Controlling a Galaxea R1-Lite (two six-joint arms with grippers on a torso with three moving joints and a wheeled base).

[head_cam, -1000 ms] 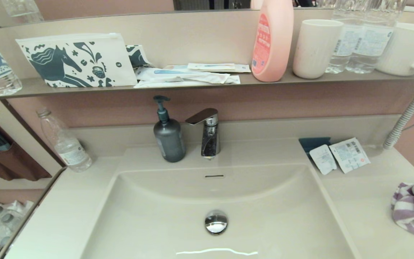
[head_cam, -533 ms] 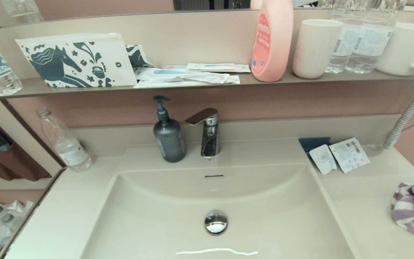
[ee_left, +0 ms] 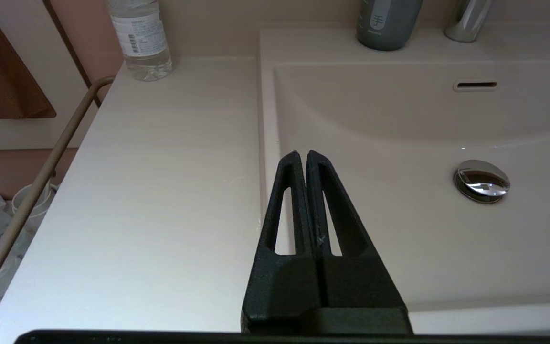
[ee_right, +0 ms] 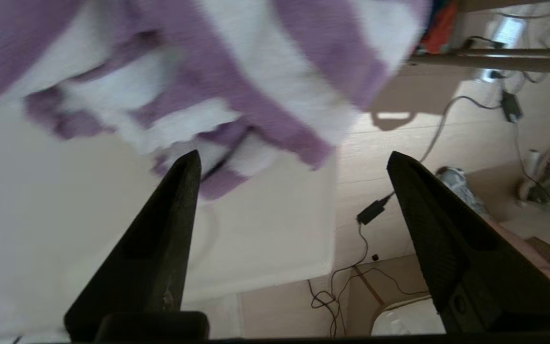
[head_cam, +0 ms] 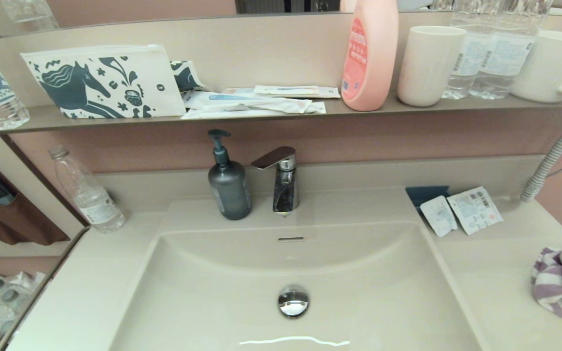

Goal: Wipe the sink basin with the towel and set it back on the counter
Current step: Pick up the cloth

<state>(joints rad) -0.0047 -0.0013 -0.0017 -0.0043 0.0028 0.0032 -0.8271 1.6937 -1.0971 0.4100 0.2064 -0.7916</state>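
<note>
Right tool (ee_right: pixel 294 160): wide open, empty, near towel (ee_right: pixel 217 71) at tabletop (ee_right: pixel 41 215) right edge.
Left tool (ee_left: pixel 302 155): closed, empty.
Risk: shallow pinch drops towel overboard.

counter (head_cam: pixel 90 287) | on it: towel (head_cam: pixel 561 280), bottle (head_cam: pixel 86 192), sachets (head_cam: pixel 461 212)

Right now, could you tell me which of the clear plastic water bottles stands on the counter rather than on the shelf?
The small clear plastic water bottle at the cream-beige counter's back left corner; other bottles stand up on the grey-brown shelf.
</note>
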